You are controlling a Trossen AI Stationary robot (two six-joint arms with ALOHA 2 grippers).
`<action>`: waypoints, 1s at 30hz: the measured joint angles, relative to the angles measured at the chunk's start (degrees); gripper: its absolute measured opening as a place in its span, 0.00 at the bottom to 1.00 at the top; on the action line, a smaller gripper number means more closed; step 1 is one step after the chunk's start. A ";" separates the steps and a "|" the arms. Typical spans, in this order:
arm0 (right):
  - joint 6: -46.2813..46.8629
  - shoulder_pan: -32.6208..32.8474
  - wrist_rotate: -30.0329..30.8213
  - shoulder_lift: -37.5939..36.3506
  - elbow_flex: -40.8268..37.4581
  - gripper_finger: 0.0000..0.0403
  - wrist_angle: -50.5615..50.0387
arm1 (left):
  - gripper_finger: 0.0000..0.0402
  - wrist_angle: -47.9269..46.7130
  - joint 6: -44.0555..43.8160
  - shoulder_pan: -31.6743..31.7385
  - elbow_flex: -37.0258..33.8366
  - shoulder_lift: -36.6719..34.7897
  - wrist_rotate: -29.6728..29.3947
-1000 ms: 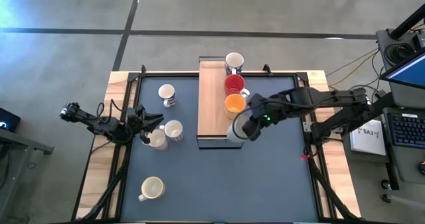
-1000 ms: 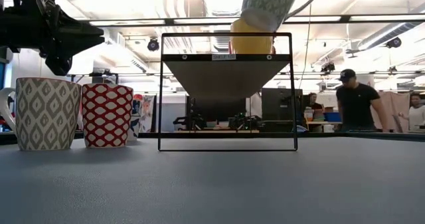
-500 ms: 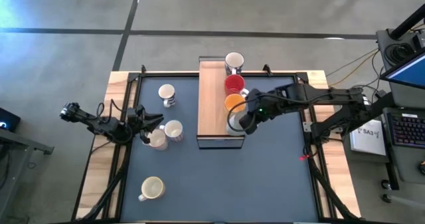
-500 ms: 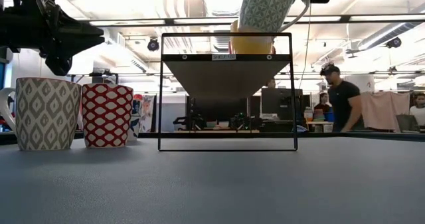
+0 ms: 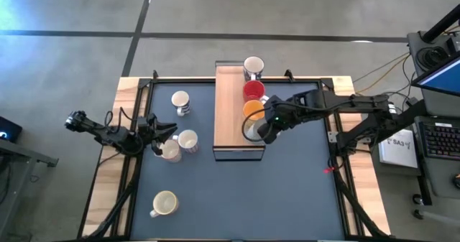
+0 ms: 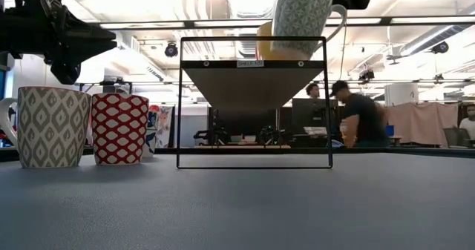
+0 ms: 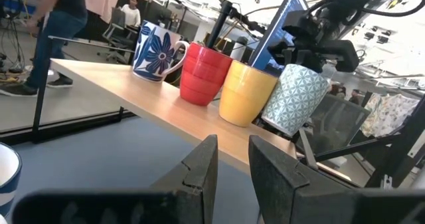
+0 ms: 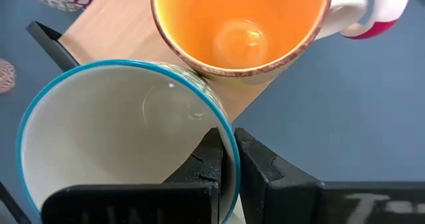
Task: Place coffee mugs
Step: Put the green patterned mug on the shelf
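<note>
My right gripper point(image 5: 263, 128) is shut on a white mug with a teal pattern point(image 6: 300, 11) over the near end of the wooden shelf point(image 5: 231, 107). That mug stands next to the orange mug point(image 5: 254, 110), with the red mug point(image 5: 253, 91) and the blue-flowered mug point(image 5: 253, 67) farther along the shelf. My left gripper point(image 7: 232, 165) is open at the table's left side, next to two mugs point(image 5: 170, 150) point(image 5: 188, 140). Two more white mugs point(image 5: 180, 102) point(image 5: 165, 202) stand on the mat. My right gripper holds the teal-patterned mug by its rim wall point(image 8: 224, 132), with one finger point(image 8: 211, 163) inside and the other finger point(image 8: 257, 174) outside. The fingers come from above, pointing down. The mug is tilted, its base point(image 7: 282, 126) at the shelf board beside the orange mug point(image 8: 239, 31); whether it rests there I cannot tell.
The shelf is a wooden board on a black wire frame point(image 6: 252, 102), raised above the dark mat point(image 5: 287, 192). Two patterned mugs point(image 6: 52, 125) point(image 6: 119, 127) stand at the mat's left. A person walks in the room beyond the table point(image 6: 360, 116). The mat's near right part is bare.
My right gripper has carried the teal-patterned mug toward the table's far edge and down, from above the shelf's near end to a place over the board beside the orange mug. The mug now hangs less tilted. The left arm has kept still.
</note>
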 joint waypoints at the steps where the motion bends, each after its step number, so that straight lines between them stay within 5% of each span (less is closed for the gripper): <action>1: -0.05 -0.02 -0.04 0.10 0.00 0.03 -0.03 | 0.17 0.00 0.00 -0.01 0.00 0.02 0.00; 23: 0.34 -0.11 -0.72 3.59 0.00 0.03 1.44 | 0.17 -0.04 0.00 -0.02 0.00 0.29 0.00; 30: 1.41 -0.07 -2.27 3.66 -0.09 0.12 1.11 | 0.17 0.01 0.00 0.00 0.00 0.31 0.00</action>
